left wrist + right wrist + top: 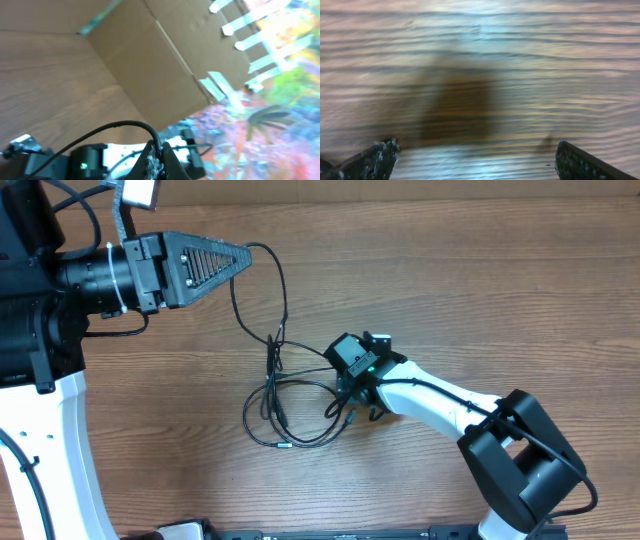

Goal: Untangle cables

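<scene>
At ten o'clock on the wooden table [450,270], seen from overhead, the left gripper [243,256] lies level with its tip pointing toward three o'clock. Its two fingers are pressed together into one narrow wedge. Thin black strands of the cables [271,355] leave that tip and curve down toward five o'clock. In the left wrist view the closed fingertips [157,165] sit at six o'clock of the frame with one black strand pinched between them, arching up and over toward nine o'clock. Behind them stands a brown cardboard box [150,65] on the wood. Whether the grip takes one strand or two I cannot tell.

Near the middle of the table, a little toward six o'clock, the rest of the cables lie in a loose tangle of overlapping loops. A short straight piece sits at its twelve o'clock side, and a small pale plug end at its six o'clock edge.

Just at three o'clock of the tangle is the right gripper [355,368], on a white arm that reaches in from five o'clock. From above, the wrist covers its fingers. The right wrist view shows the right gripper [475,160] spread wide, its fingertips in the lower corners with only blurred wood grain between them. It holds nothing.
</scene>
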{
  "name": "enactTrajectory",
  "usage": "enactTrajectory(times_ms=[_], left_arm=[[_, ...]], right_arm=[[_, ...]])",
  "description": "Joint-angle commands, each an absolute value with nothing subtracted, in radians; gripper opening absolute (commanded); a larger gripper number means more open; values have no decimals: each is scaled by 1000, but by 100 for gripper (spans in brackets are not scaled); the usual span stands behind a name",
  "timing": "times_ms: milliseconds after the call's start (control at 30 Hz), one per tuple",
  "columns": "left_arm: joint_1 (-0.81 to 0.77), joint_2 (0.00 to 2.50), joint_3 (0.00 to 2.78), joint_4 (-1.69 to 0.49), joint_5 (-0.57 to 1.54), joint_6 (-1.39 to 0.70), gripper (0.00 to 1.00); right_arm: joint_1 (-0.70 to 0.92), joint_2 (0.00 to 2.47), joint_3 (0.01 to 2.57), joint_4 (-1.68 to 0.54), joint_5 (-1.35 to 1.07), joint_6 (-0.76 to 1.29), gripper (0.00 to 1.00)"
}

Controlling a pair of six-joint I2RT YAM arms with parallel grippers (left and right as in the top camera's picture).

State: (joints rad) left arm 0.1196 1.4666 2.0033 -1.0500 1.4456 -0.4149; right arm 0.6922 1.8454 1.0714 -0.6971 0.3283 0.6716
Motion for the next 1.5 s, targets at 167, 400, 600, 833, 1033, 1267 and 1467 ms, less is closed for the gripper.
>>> enactTrajectory(times_ms=[167, 400, 600, 833, 1033, 1267, 1467], left_arm=[[124, 1458, 2011, -1085, 1537, -443, 4], [124, 1458, 2011, -1214, 1446, -357, 4], [124, 1458, 2011, -1295, 1302, -358, 4], [123, 1458, 2011, -1374, 1275, -358, 4], [123, 1458, 2011, -1406, 1281, -358, 4], [123, 1458, 2011, -1437, 1284, -358, 4], [123, 1458, 2011, -1436, 1334, -359, 4]], right_arm=[[507, 1874, 1044, -747, 281, 706, 100], [331, 1874, 1044, -739, -134, 505, 100], [279, 1874, 1044, -776, -746, 21, 100], [300, 1874, 1044, -690, -839, -42, 100], [379, 1874, 1044, -556, -822, 85, 100], [508, 1874, 1044, -467, -775, 196, 100], [619, 1874, 1044, -374, -735, 292, 100]])
